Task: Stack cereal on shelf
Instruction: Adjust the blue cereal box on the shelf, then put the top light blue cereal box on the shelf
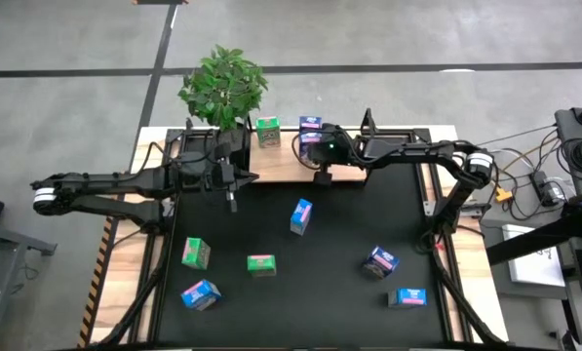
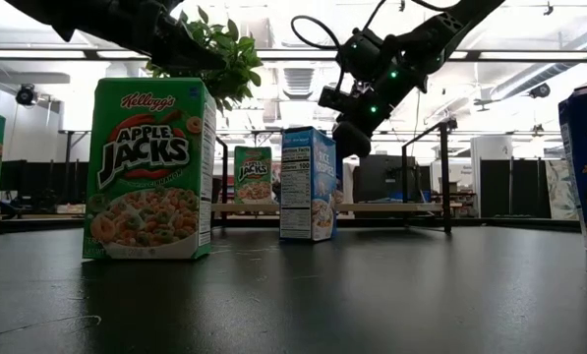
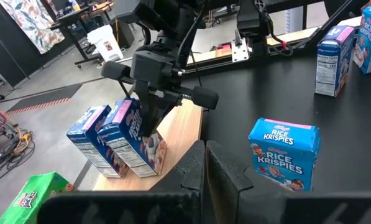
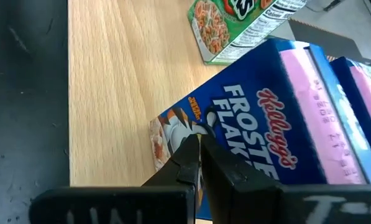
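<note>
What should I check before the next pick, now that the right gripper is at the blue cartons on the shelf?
1. Right gripper holds nothing: fingers together against the Frosted Flakes carton. Ok.
2. That carton stands upright on the shelf. Ok.
3. Bare wood left on the shelf for more cartons. Ok.
4. Left gripper not ready to grasp: fingers shut. Not ok.
5. Next target, the Rice Krispies carton, is upright on the mat. Ok.

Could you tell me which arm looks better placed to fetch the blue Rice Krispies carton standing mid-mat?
Probably the left. The left gripper hangs free near the mat's far edge, facing the Rice Krispies carton. The right gripper is at the Frosted Flakes carton on the shelf.
</note>
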Available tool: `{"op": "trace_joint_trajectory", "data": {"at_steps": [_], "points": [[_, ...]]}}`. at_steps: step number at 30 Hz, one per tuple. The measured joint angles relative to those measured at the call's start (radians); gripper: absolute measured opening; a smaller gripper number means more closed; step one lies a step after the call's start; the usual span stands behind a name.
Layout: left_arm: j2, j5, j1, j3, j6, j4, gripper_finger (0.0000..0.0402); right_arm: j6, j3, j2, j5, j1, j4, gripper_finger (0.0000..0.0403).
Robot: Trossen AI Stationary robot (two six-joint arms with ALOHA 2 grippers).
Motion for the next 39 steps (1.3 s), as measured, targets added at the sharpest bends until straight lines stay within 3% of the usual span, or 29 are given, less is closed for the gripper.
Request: {"op": "trace_joint_trajectory", "data": {"at_steps": [15,21,25,28,30,34,39], "points": [[0.0,0.0,0.0,0.0,0.0,0.0,0.0,0.001,0.002,0.005,-0.001,-0.001,0.006,0.0009],[0.0,0.0,0.0,0.0,-0.004,0.0,0.0,0.045,0.08,-0.046,-0.009,0.037,-0.133,0.0009],[0.0,0.0,0.0,0.0,-0.013,0.001,0.0,0.09,0.188,-0.061,-0.162,0.061,-0.343,0.0009],[0.0,0.0,0.0,0.0,-0.024,0.005,0.0,0.098,0.265,-0.063,-0.412,0.065,-0.485,0.0009],[0.0,0.0,0.0,0.0,-0.03,0.007,0.0,0.074,0.287,-0.065,-0.519,0.076,-0.525,0.0014],[0.0,0.0,0.0,0.0,-0.031,0.019,0.0,0.056,0.296,-0.065,-0.533,0.112,-0.525,0.0049],[0.0,0.0,0.0,0.0,-0.031,0.032,0.0,-0.074,0.28,-0.051,-0.532,0.171,-0.52,0.0143]]}}
